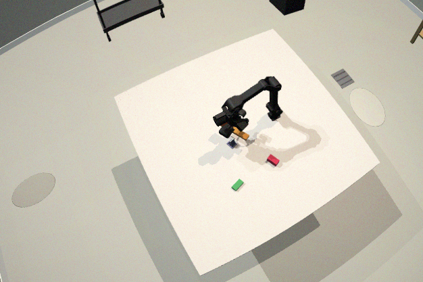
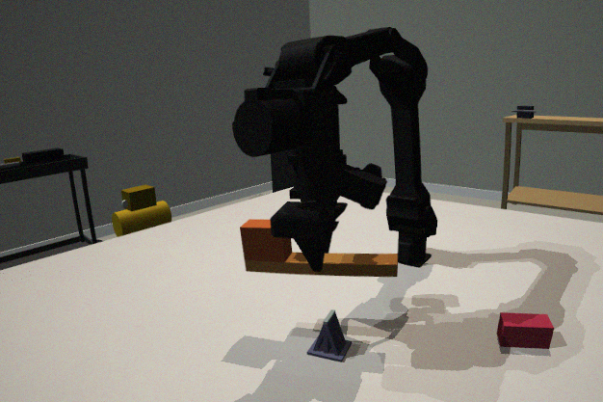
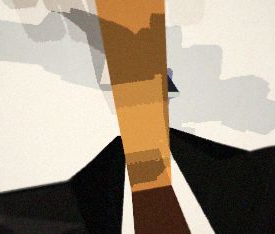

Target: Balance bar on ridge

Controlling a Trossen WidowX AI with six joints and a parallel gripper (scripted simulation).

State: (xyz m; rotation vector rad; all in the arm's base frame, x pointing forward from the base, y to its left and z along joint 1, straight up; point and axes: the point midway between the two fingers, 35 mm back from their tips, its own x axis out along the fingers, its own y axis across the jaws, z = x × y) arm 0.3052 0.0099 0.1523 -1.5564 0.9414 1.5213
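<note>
Bar (image 1: 240, 133) (image 2: 360, 265) (image 3: 141, 117) aloft, near level, above the ridge (image 1: 232, 143) (image 2: 330, 337) (image 3: 173, 92), apart from it. Orange block (image 2: 267, 244) on one end. Tool (image 1: 234, 128) (image 2: 319, 260) (image 3: 144, 137) clamped on the bar. On the tabletop (image 1: 170, 101) (image 2: 97, 319) (image 3: 41, 135), top view, from ridge: red block (image 1: 273, 159) (image 2: 525, 331) at four o'clock, green block (image 1: 237, 184) at six.
</note>
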